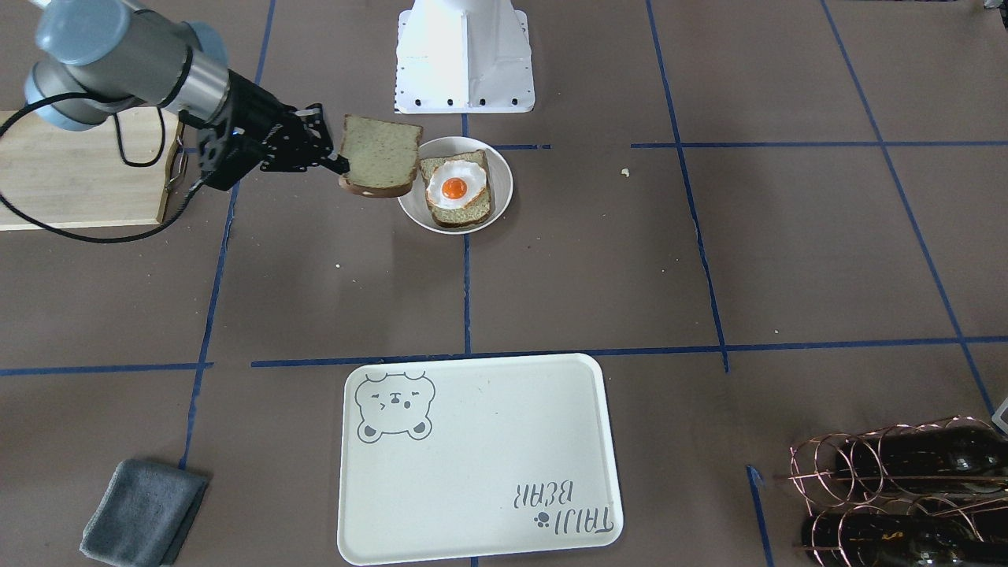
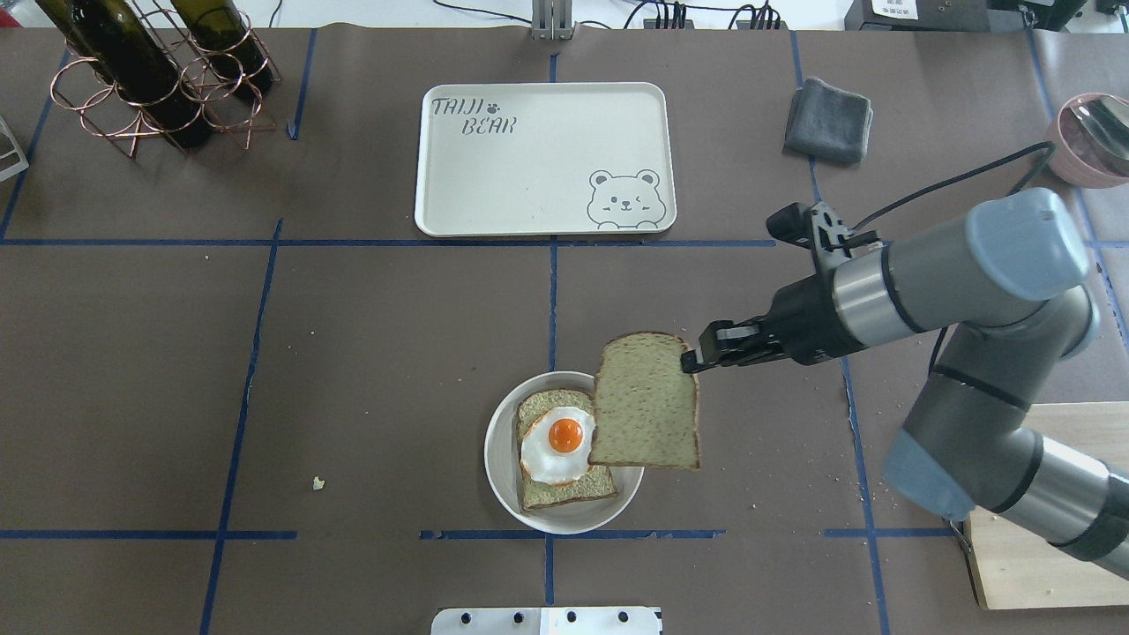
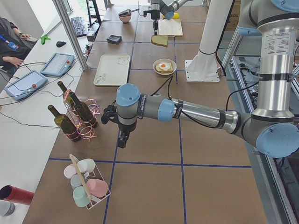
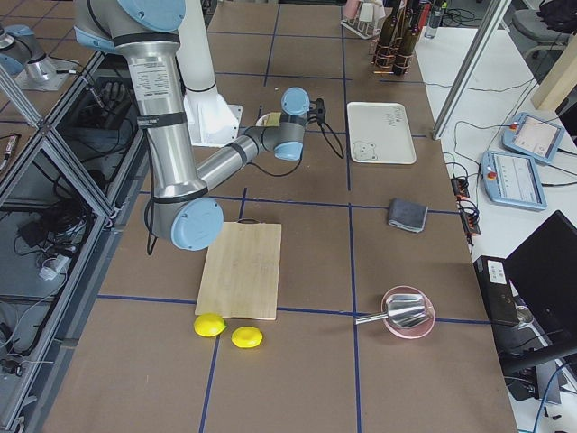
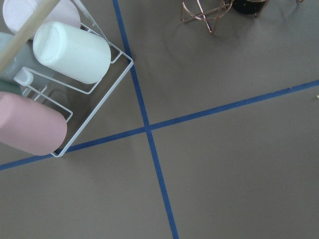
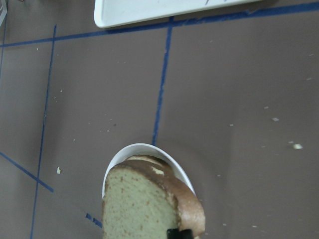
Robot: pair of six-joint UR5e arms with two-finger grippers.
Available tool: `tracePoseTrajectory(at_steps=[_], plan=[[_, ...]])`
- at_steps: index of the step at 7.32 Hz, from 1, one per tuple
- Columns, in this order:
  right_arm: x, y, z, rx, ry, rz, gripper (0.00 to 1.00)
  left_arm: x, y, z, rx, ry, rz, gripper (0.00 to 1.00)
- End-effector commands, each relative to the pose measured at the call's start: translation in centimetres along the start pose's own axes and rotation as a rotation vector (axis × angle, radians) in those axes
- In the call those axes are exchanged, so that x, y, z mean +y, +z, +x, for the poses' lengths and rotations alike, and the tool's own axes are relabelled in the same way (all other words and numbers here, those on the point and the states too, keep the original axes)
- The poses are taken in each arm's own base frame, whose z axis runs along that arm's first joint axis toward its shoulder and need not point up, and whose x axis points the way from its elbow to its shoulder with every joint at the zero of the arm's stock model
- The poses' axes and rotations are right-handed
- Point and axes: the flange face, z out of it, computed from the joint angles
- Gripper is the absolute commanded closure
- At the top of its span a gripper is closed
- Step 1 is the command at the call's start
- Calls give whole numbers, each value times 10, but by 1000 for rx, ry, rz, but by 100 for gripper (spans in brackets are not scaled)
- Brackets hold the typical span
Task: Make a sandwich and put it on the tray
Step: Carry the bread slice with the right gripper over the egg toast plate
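Note:
My right gripper (image 2: 692, 360) is shut on the edge of a tan speckled bread slice (image 2: 646, 401) and holds it flat in the air, over the right rim of a small round white plate (image 2: 503, 476). On the plate lies the second slice (image 2: 564, 494) with the fried egg (image 2: 557, 444) on top. In the front-facing view the held slice (image 1: 380, 153) hangs beside the egg (image 1: 455, 186). The right wrist view shows the held slice (image 6: 142, 209) above the plate. The bear tray (image 2: 538, 159) lies bare at the far middle. My left gripper (image 3: 120, 140) hovers near the bottle rack; I cannot tell its state.
A copper rack with wine bottles (image 2: 150, 70) stands far left. A grey cloth (image 2: 829, 108) lies right of the tray. A wooden cutting board (image 2: 1032, 564) is under my right arm. A wire rack of cups (image 5: 50, 84) is below my left wrist. Two lemons (image 4: 225, 329) lie by the board.

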Motion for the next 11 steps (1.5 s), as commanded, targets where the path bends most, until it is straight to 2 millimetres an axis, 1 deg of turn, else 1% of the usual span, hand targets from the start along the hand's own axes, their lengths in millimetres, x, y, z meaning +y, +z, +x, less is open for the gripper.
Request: tracePoseTrajectory(at_steps=[1,2,3,7,10,11], plan=[[21,61,-36,30,-6,-20,100,0,0,0,0,0,1,0],[15,74,-35,39,-56,-27,100,0,0,1,12,0,2,0],[12,91,-24,61,-90,-41,100,0,0,3,30,0,4,0],[14,105,-15,87,-83,-40,100,0,1,2,31,-1,3,0],[11,110,-15,95,-82,-30,100,-1,0,3,30,3,6,0],[10,111,-17,95,-82,-30,93,-1,0,3,30,4,7,0]])
